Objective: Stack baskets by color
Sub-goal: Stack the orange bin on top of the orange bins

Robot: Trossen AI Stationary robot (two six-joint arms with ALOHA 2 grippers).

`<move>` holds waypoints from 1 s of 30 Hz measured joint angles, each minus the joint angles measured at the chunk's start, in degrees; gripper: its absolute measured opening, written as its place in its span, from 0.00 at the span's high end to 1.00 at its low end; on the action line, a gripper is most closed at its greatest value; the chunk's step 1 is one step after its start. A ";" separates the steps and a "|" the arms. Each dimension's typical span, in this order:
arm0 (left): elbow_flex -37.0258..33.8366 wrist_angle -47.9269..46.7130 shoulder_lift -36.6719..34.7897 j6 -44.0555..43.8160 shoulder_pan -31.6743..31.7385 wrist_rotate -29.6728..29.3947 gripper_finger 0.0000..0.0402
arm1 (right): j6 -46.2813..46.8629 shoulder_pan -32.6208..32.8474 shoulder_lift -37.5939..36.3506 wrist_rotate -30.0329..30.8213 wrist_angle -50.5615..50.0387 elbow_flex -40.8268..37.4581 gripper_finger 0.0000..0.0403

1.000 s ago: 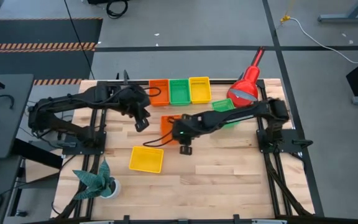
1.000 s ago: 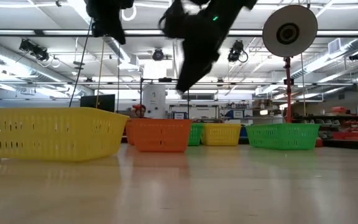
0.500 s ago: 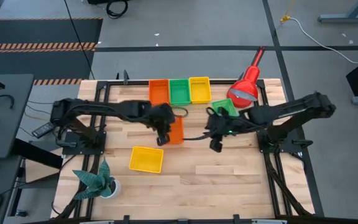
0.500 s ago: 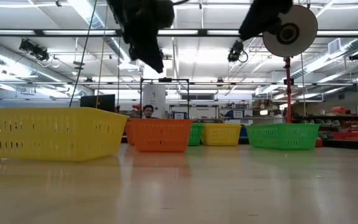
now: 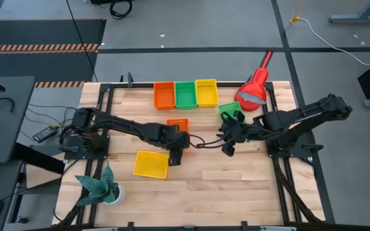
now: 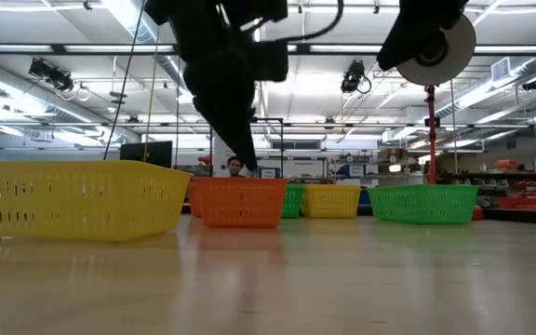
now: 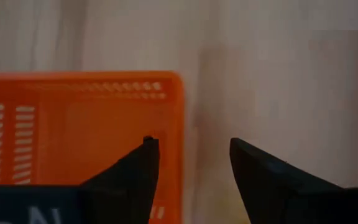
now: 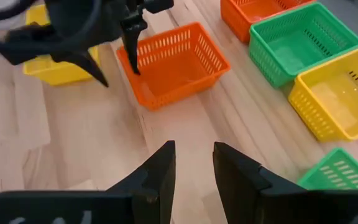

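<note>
While its two dark fingers stand spread apart, the left gripper (image 7: 190, 158) hangs over one end wall of a lone orange basket (image 5: 178, 122), one fingertip inside the wall and the other outside over bare wood, gripping nothing. That basket is a small rectangular open-top tray of orange plastic mesh, with slotted walls, a band of fine holes under the rim and a smooth floor; it sits upright near the middle of the wooden table (image 5: 236, 173). Well to its right, the right gripper (image 5: 227, 149) hovers above bare tabletop with its fingers parted and nothing between them. Along the far edge three baskets of the same make stand side by side: orange (image 5: 164, 94), green (image 5: 185, 94), yellow (image 5: 206, 92). Another green basket (image 5: 230, 110) lies beside the right arm, just by the red cone-shaded lamp (image 5: 254, 90). A yellow basket (image 5: 151, 164) rests alone, slightly askew, nearer the front edge, with a potted plant (image 5: 101, 187) at the front left corner.
</note>
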 joint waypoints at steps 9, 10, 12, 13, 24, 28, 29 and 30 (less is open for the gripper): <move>-0.04 0.70 6.08 -5.28 0.02 -2.97 0.66 | 4.78 3.56 -4.86 -0.12 -1.12 1.89 0.76; 0.04 1.98 6.41 -5.26 0.02 -2.70 0.69 | 4.95 4.16 -5.77 -0.13 -1.28 2.43 0.77; 0.01 0.75 6.46 -5.06 0.00 -1.70 0.76 | 5.07 5.35 -7.23 -0.13 -1.72 3.53 0.78; 0.00 1.30 6.43 -4.80 0.01 -0.94 0.80 | 5.06 5.86 -7.95 -0.14 -1.85 4.04 0.79; 0.09 -4.74 0.20 -0.66 0.73 1.79 0.99 | 7.83 7.81 -12.24 1.02 -3.32 5.35 0.84; 0.07 -10.51 -6.48 2.73 2.63 -1.57 0.99 | 7.88 7.81 -11.88 2.44 -3.49 5.35 0.86; 0.09 -11.07 -8.06 4.23 3.57 -2.49 0.99 | 7.88 7.81 -11.64 2.80 -3.55 5.35 0.86; 0.09 -11.64 -9.97 5.87 4.74 -2.97 0.99 | 7.95 7.81 -11.40 3.08 -3.51 5.35 0.87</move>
